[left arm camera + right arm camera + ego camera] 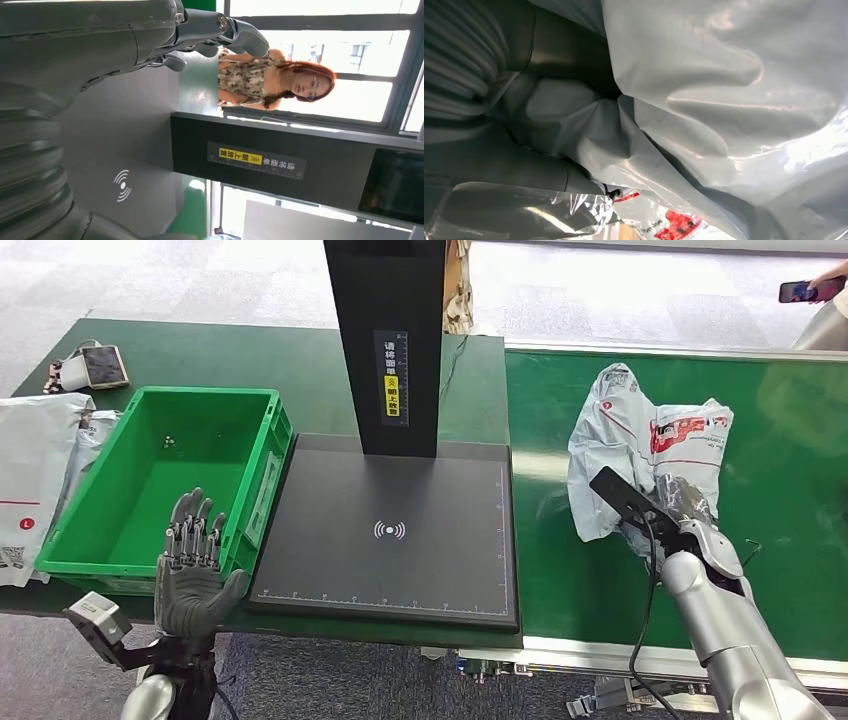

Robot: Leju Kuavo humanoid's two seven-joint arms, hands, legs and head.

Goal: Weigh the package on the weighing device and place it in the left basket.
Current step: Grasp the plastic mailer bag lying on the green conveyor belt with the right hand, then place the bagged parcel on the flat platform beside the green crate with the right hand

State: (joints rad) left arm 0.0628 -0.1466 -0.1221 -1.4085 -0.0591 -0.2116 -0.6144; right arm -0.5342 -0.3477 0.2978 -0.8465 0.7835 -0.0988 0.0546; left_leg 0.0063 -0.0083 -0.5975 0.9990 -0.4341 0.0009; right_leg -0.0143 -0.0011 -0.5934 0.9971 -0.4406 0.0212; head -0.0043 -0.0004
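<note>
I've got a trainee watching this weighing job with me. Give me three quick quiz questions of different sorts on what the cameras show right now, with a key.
1. True or false: the white package already lies on the black scale.
2. Which robot hand holds the package: A) left robot hand, B) right robot hand, C) neither?
3. Fill in: the left robot hand, fingers spread, hovers at the near edge of the green ______.

Key:
1. False; it is held up over the green belt, right of the scale.
2. B.
3. Basket.
</note>
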